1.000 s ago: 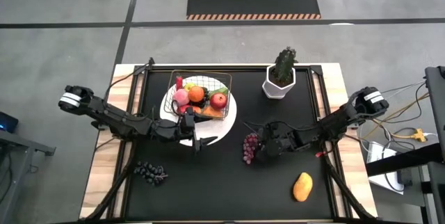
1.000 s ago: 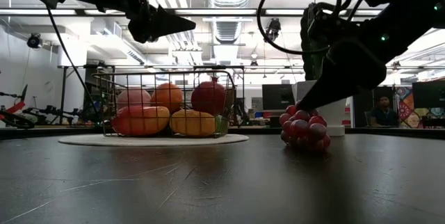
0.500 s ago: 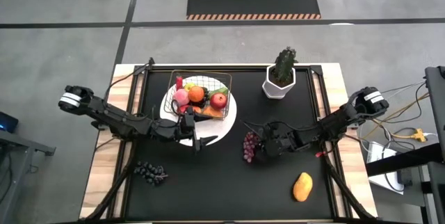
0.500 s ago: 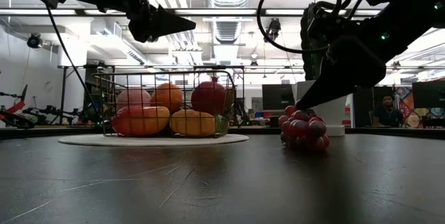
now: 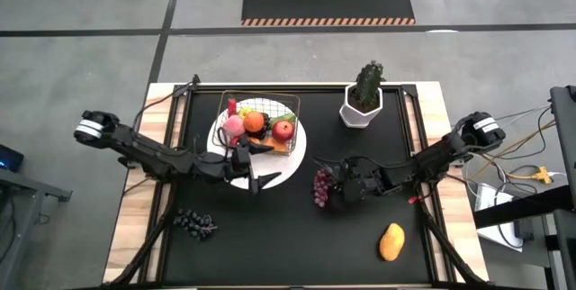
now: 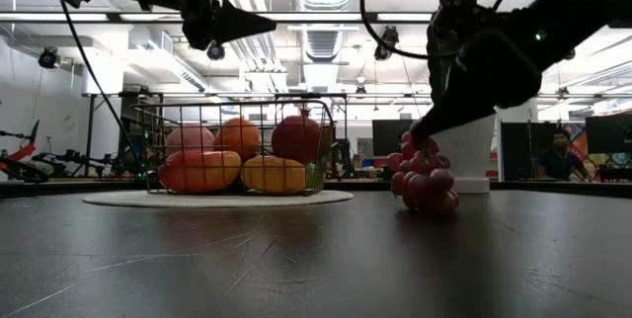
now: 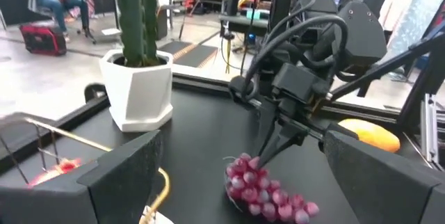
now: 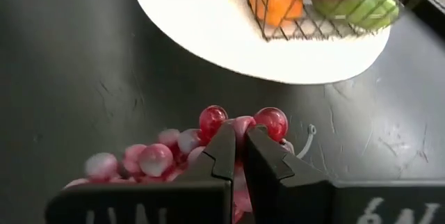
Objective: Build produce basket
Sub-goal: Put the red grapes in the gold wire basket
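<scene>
The right gripper [image 5: 335,188] is clenched on the top of the red grape bunch [image 5: 321,189], which hangs from it just off the mat in the low view. The basket [image 5: 262,121] — on its white plate [image 5: 290,168] — lies at the far side, toward the left arm's side. The left gripper [image 5: 255,178] hovers spread wide beside the basket.

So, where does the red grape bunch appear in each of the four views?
High view: red grape bunch right of centre, at the right end effector.
Low view: right of centre, under that arm.
Left wrist view: low centre.
Right wrist view: at the closed fingers.
Shared landmark: the white plate, beside the bunch, is visible in all views.
</scene>
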### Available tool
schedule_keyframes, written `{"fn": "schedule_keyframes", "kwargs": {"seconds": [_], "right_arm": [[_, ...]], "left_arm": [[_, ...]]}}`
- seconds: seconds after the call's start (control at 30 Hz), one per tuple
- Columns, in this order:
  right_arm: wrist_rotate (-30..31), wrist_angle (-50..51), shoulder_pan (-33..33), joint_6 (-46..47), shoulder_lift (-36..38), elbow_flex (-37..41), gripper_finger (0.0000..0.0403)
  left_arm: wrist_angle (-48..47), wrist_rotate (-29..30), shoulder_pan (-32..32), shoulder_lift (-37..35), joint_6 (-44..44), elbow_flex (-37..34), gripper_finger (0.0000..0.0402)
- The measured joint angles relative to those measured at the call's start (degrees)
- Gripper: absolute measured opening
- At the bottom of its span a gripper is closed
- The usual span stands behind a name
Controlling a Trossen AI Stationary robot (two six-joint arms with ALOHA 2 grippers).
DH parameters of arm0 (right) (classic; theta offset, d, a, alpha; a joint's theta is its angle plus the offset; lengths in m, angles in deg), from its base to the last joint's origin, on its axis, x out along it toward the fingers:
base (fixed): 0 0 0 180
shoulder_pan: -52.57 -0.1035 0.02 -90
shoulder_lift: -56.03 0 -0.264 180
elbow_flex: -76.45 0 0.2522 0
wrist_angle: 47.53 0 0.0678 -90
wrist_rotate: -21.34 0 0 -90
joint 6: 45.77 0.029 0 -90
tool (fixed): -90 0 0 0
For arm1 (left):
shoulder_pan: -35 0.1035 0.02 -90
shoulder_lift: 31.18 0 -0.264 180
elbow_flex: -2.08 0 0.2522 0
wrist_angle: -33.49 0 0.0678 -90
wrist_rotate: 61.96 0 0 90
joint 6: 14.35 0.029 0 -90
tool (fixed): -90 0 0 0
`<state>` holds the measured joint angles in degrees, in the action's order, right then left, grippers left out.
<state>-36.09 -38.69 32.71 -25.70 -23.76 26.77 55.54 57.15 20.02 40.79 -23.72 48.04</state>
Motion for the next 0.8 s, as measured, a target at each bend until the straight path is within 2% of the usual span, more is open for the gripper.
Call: {"fn": "schedule_keyframes", "kwargs": {"seconds": [0.43,0.8], "right_arm": [[0.0,0.0,-0.1,-10.9,3.0,-6.0,0.0009],[0.0,0.0,-0.2,-23.2,3.1,-16.2,0.0009]], "left_arm": [[-0.2,5.7,0.0,-8.7,12.8,-0.2,0.0382],[-0.2,5.9,0.0,-16.2,24.8,-0.9,0.0382]]}}
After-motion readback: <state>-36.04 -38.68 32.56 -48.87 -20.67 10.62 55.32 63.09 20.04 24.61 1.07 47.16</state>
